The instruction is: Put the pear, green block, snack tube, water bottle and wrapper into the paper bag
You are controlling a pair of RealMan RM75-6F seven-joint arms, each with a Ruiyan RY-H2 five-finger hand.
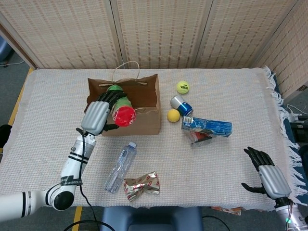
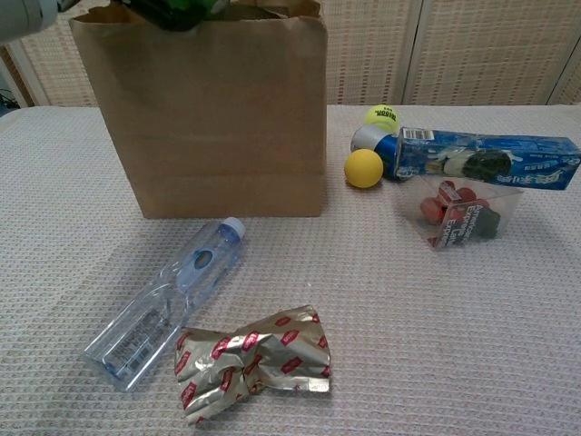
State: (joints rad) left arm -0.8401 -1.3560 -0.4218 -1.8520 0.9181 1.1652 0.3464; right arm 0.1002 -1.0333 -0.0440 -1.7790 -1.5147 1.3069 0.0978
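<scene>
I've got the left hand wrapped around the snack tube, red cap toward camera, over the open mouth of the paper bag. Right hand sits at the near right table edge, fingers apart, holding nothing. Water bottle lies flat in front of the bag, wrapper just beside its base. Open cloth between these and the right hand. Blue box, can, yellow ball and tennis ball cluster right of the bag. Woven tablecloth, fringed right edge; wicker screens behind.
</scene>
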